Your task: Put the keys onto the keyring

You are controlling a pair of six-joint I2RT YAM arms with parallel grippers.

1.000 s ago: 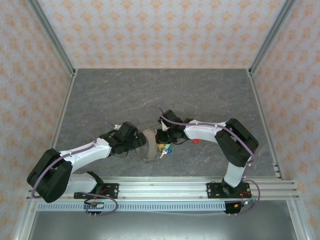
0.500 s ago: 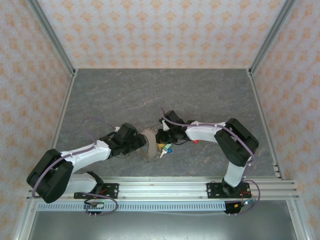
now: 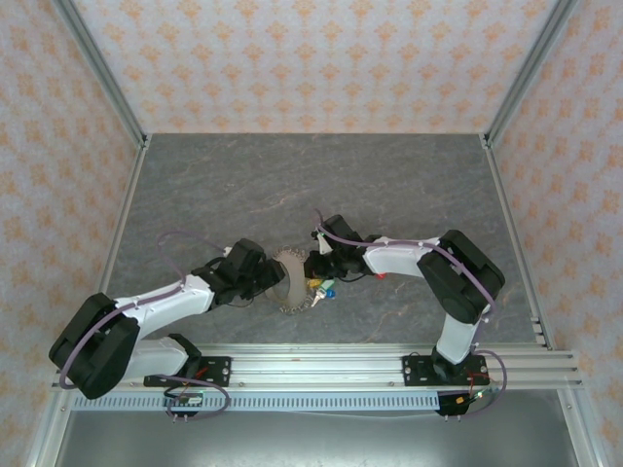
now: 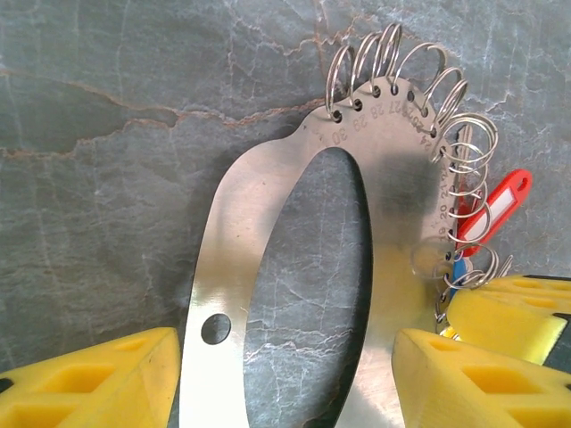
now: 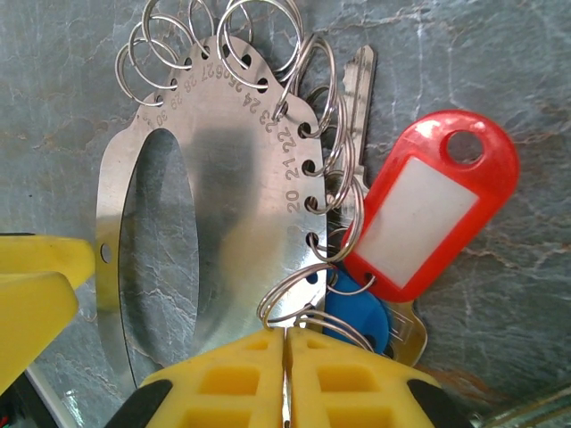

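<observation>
Pinching a ring [image 5: 290,299] on the keyring [image 5: 227,169] at mid-table, your right gripper [image 5: 285,343] is pressed together; your left gripper [image 4: 285,383] straddles it, spread. Red tag [image 5: 428,205] and blue key [image 5: 361,316] look threaded; whether other keys [image 3: 313,286] are on is unclear.

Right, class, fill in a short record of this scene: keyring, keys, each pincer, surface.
keyring: flat metal plate, oval cutout, numbered holes, split rings along its edge
keys: silver key, blue-headed key and red tag bunched at the plate's edge
left pincer: a finger on each side of the plate; grip unclear
right pincer: shut, tips at one split ring
surface: grey marbled table
</observation>
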